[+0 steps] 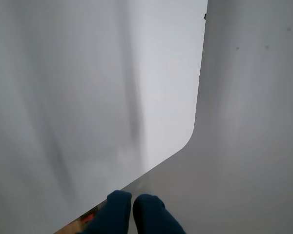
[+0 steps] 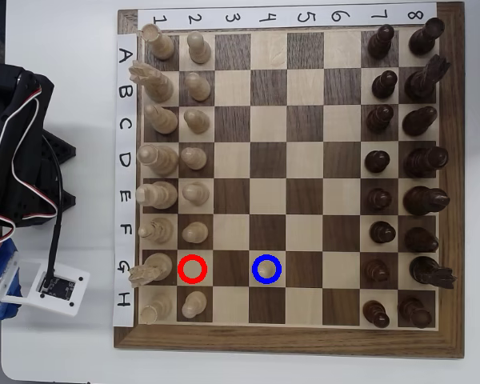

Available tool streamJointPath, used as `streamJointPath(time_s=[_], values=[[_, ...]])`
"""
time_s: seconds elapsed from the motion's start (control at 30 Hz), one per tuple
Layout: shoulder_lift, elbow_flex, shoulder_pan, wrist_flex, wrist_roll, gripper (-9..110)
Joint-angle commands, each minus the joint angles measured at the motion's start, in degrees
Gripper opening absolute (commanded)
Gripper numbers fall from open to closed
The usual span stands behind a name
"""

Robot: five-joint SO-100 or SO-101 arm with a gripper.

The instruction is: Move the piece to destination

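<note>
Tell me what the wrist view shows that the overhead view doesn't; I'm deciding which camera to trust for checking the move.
Only the wrist view: the gripper, its blue tips closed together and empty, above a rounded table corner. Only the overhead view: the chessboard, the red ring, and the pale pawn apparently standing inside the blue ring. Both: the white tabletop.

Two dark blue fingertips (image 1: 118, 207) of the gripper (image 1: 132, 204) rise from the bottom edge, pressed side by side with no gap between them. They hang over a white table (image 1: 254, 146) whose rounded corner curves past a grey floor (image 1: 88, 97) beyond.
</note>
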Motion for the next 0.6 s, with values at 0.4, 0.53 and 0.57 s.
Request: streamJointPath(time_s=[0.4,0.53,0.57], values=[[3.4,-0.4,0.9,-0.1,1.3,0],[3.3,-0.4,0.9,-0.1,1.3,0],[3.3,-0.4,0.9,-0.1,1.3,0]])
